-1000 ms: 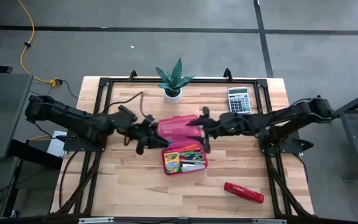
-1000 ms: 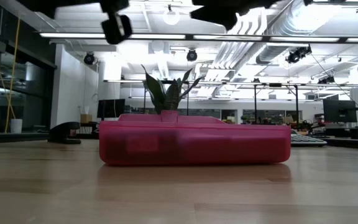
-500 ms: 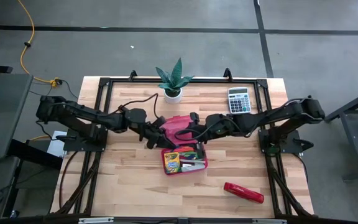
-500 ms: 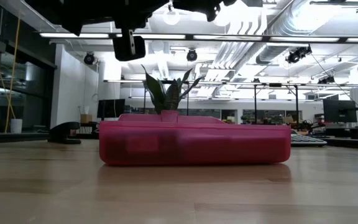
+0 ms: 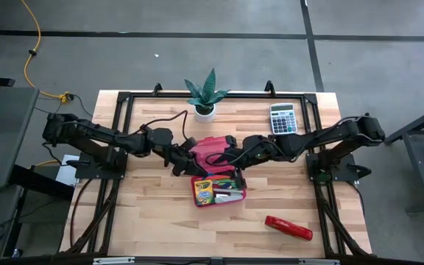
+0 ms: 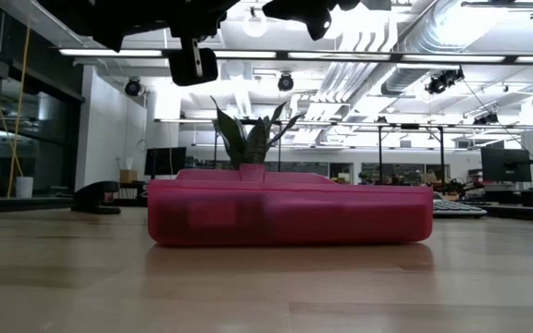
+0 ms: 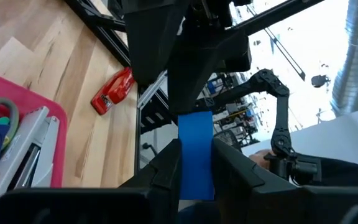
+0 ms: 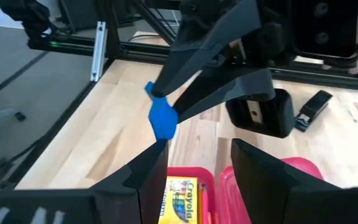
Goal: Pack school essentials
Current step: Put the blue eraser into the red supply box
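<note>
Table (image 5: pixel 146 213) carries an open pink case (image 5: pixel 216 168) at its middle, lid half hinged back toward the plant (image 5: pixel 203 94), tray holding the yellow-green crayon box (image 5: pixel 203 191) with its long axis running across the tray. Above the lid both arms meet: the left gripper (image 7: pixel 195 163) pinches the tiny blue eraser (image 8: pixel 163 118), a slim strip whose long axis runs out along the fingers toward the right gripper (image 8: pixel 194 163), whose fingers stand spread just beside it.

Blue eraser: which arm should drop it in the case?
Left, probably. The left end effector already grips the blue eraser, right beside the open pink case. The right end effector is open and empty, facing the eraser, so using it would need a handover first.
</note>
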You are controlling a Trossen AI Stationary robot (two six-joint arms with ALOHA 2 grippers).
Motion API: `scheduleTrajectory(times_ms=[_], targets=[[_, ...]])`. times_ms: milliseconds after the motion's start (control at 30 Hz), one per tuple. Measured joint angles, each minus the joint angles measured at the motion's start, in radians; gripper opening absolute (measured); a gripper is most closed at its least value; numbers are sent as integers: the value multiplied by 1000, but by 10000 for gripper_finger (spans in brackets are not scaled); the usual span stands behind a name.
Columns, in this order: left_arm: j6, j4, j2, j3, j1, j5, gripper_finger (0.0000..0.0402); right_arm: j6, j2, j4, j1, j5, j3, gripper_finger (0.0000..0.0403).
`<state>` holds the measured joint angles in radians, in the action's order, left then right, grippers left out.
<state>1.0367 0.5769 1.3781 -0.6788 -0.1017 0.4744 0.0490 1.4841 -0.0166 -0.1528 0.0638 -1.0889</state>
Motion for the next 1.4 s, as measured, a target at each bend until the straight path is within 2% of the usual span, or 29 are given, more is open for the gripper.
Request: scheduleTrajectory(times_ms=[200, 367, 500, 767, 1200, 1400], targets=[[0, -1, 0, 0, 0, -2, 65, -26, 0, 5, -3, 34, 1, 172], [5, -1, 0, 0, -1, -45, 65, -24, 0, 20, -9, 52, 1, 172], [9, -1, 0, -1, 1, -45, 65, -23, 0, 29, -8, -8, 1, 172], [34, -2, 0, -1, 10, -48, 65, 25, 0, 40, -18, 0, 1, 168], [34, 4, 0, -1, 10, -58, 65, 38, 17, 79, -19, -36, 2, 79], [34, 4, 0, -1, 10, -63, 65, 38, 17, 80, -19, -26, 2, 24]])
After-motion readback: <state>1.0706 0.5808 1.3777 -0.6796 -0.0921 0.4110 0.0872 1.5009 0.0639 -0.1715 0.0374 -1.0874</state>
